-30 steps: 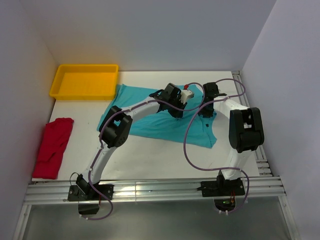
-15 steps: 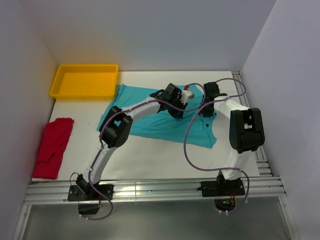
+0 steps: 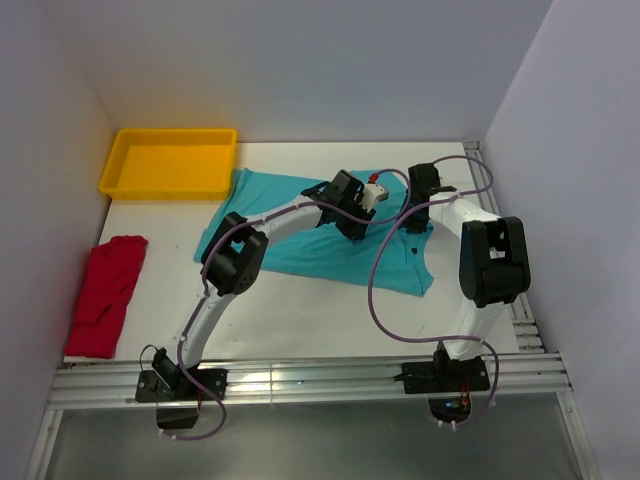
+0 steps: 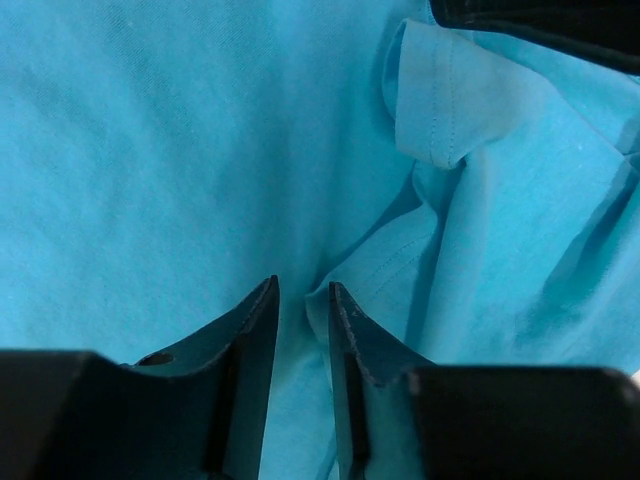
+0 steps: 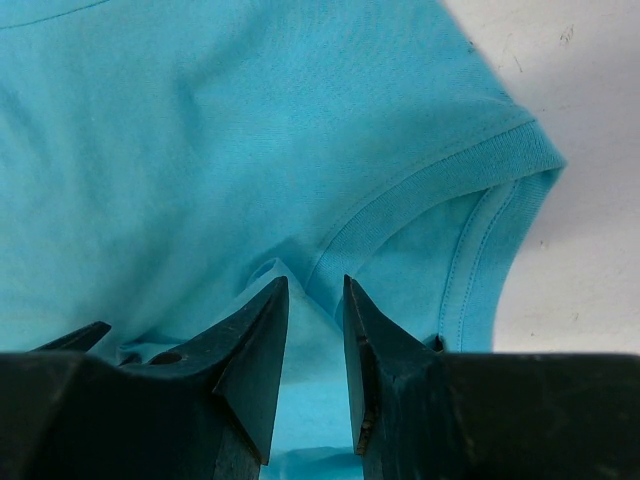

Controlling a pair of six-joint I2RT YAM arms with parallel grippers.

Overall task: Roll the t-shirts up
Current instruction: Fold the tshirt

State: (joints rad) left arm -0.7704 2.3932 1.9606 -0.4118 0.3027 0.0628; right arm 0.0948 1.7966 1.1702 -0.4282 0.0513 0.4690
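Note:
The teal t-shirt [image 3: 300, 250] lies spread across the middle of the table, rumpled at its far right end. My left gripper [image 3: 368, 203] hangs low over that rumpled part. In the left wrist view the left gripper [image 4: 302, 290] has its jaws a little apart, with a hem fold [image 4: 380, 265] against the right fingertip and flat cloth in the gap. My right gripper [image 3: 410, 222] is at the shirt's right end. In the right wrist view the right gripper [image 5: 316, 285] has its jaws part open around a raised peak of teal cloth beside the ribbed collar [image 5: 430, 190]. The red t-shirt [image 3: 105, 295] lies crumpled at the left edge.
A yellow tray [image 3: 170, 133] sits at the far left corner, touching the teal shirt's corner. White walls close in on the left, back and right. Purple cables loop over both arms. Bare tabletop [image 5: 580, 200] shows just beyond the collar.
The left arm's wrist has shifted slightly toward the right gripper. The teal shirt and the right arm hold the same places.

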